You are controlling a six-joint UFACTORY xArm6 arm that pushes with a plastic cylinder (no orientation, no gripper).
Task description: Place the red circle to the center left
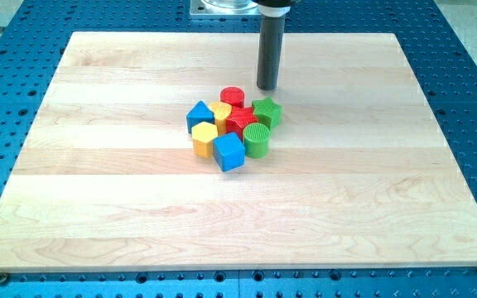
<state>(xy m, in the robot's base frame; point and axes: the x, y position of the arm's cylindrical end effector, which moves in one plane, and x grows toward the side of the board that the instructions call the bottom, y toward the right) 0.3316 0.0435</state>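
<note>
Eight blocks clustered; red circle (232, 96) at top edge, my tip (267, 88) just right, apart.

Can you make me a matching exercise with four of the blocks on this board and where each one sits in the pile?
Column one:
1. red circle
2. blue cube
3. green star
4. blue triangle

Column two:
A. the pile's edge toward the view's left
B. the pile's edge toward the view's top, just left of my tip
C. the pile's edge toward the view's bottom
D. the pile's edge toward the view's right, just below my tip

Pairs: 1-B, 2-C, 3-D, 4-A
</note>
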